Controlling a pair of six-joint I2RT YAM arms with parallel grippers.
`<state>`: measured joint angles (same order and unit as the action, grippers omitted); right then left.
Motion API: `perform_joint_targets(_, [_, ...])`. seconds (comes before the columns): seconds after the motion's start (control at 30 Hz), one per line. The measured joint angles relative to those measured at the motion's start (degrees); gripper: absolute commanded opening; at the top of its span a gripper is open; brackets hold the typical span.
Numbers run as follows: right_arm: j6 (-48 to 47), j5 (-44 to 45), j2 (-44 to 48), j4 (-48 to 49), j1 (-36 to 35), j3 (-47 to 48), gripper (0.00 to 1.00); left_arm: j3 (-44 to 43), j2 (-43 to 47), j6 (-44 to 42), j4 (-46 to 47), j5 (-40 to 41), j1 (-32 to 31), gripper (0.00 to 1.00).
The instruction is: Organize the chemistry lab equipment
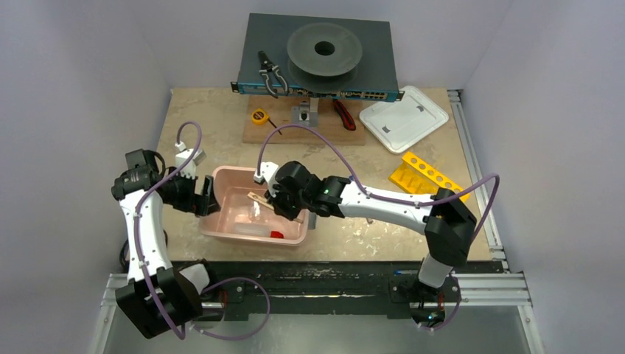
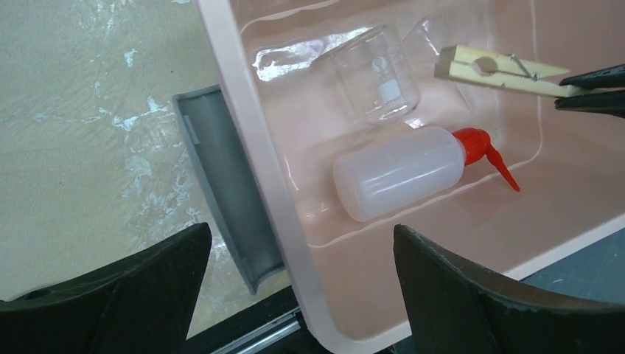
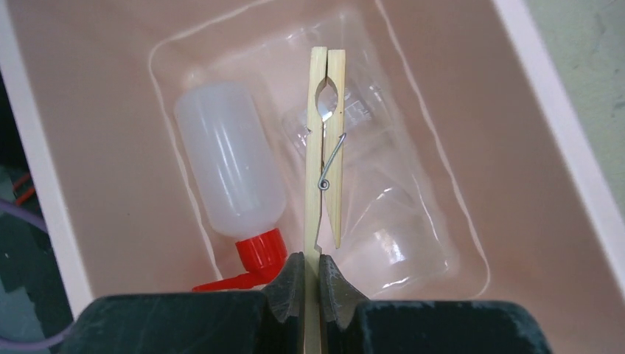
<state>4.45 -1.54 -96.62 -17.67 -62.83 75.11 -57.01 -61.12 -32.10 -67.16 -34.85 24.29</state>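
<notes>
Right wrist view: one wooden clamp (image 3: 324, 147) is pinched by its tail between the closed fingers of my right end effector (image 3: 311, 276), and it sticks straight out over the pink tub (image 3: 560, 110). On the tub floor below lie one translucent squeeze bottle with a red cap (image 3: 232, 158), just beside the clamp, and clear glassware (image 3: 368, 125) directly under it, whose count I cannot tell. My left end effector (image 2: 298, 247) stands wide and holds nothing, astride the tub's wall, with the bottle just ahead of it.

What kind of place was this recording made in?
Probably a robot test cell: plain white walls enclose a table edged by a metal rail, with a network switch at the back.
</notes>
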Motion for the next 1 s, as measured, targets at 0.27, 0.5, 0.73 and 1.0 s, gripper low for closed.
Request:
perform_joint_targets(0.27, [-5.97, -2.38, -1.6, -3.32, 0.0, 0.0, 0.48, 0.0, -1.27, 1.07, 2.43, 2.38, 0.0, 0.94])
perform_joint_targets(0.5, [-6.82, -2.47, -1.57, -4.33, 0.2, 1.14, 0.4, 0.0, -1.27, 1.49, 3.63, 3.74, 0.0, 0.93])
perform_joint_targets(0.73, [-0.24, 0.24, 4.55, -1.53, 4.59, -0.55, 0.28, 0.0, -1.33, 1.51, 4.94, 5.25, 0.0, 0.87])
perform_joint_targets(1.0, [6.32, 2.71, 15.37, 2.51, 19.19, -5.38, 0.45, 0.02, -1.62, 1.4, 4.92, 3.85, 0.0, 0.86])
